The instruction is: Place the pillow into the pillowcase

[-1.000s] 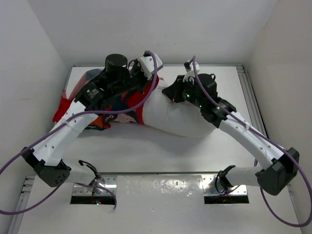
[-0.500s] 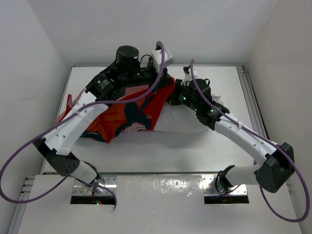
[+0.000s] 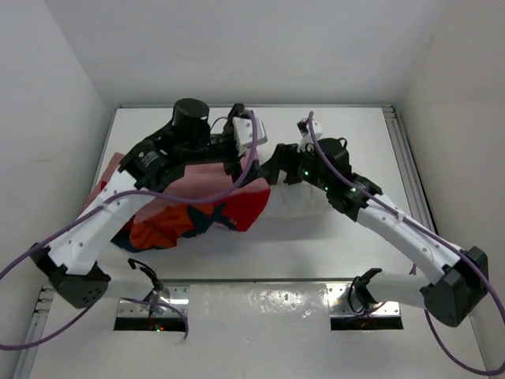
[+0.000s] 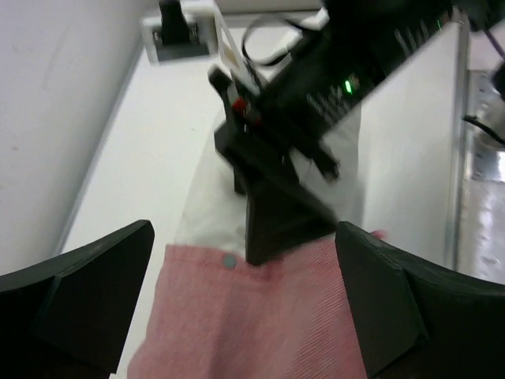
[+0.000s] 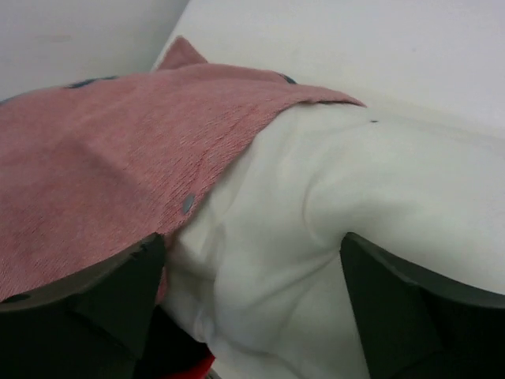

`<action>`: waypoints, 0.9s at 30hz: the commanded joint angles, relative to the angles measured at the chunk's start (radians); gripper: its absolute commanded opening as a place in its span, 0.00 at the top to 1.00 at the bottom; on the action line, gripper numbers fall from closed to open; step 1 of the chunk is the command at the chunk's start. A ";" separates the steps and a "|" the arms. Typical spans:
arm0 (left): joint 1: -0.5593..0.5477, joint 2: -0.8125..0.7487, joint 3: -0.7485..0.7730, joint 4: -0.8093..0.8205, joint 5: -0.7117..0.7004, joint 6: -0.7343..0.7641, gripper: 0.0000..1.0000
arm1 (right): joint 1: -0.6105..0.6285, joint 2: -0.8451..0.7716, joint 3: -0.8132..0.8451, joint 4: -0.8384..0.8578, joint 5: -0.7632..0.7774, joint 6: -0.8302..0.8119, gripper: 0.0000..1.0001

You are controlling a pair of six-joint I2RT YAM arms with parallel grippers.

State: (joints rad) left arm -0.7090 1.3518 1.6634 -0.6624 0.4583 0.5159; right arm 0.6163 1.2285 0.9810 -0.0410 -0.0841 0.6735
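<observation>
The pillowcase (image 3: 241, 209) lies partly over the pillow (image 5: 316, 229) on the bench (image 3: 339, 241); left fingers (image 4: 95, 292) spread wide above its pink edge, right fingers (image 5: 418, 304) parted astride the pillow's bare end.

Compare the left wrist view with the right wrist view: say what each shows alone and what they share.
Left wrist only: the right gripper, black with a green light, and a metal rail along the white table. Right wrist only: dark blue patches at the far edge of the red-orange printed fabric pillowcase. Both: its pale pink reverse draped over the puffy white rectangular pillow on that table.
</observation>
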 commanded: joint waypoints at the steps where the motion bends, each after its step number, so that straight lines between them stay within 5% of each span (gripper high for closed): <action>1: -0.017 -0.112 -0.068 -0.051 0.037 0.033 0.00 | -0.019 -0.127 -0.034 -0.106 -0.046 -0.182 0.07; 6: 0.026 -0.187 -0.160 0.041 -0.078 -0.127 0.00 | -0.088 -0.254 -0.053 -0.218 0.072 -0.287 0.01; 10: 0.037 -0.098 -0.176 0.020 -0.272 -0.200 0.04 | -0.121 -0.244 -0.021 -0.226 0.096 -0.267 0.01; 17: 0.017 0.078 -0.177 -0.123 -0.481 -0.139 0.07 | -0.151 0.089 0.143 -0.466 0.032 -0.201 0.01; 22: 0.088 0.015 -0.336 -0.187 -0.331 0.112 0.00 | -0.155 0.135 0.081 -0.470 -0.075 -0.242 0.01; 27: 0.057 -0.051 -0.572 -0.087 -0.299 0.154 0.01 | -0.159 0.147 0.007 -0.447 -0.097 -0.244 0.02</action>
State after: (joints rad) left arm -0.6388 1.3670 1.1744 -0.7856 0.1040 0.5762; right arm 0.4641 1.3960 1.0153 -0.4820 -0.1444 0.4442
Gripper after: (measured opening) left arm 0.995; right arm 0.984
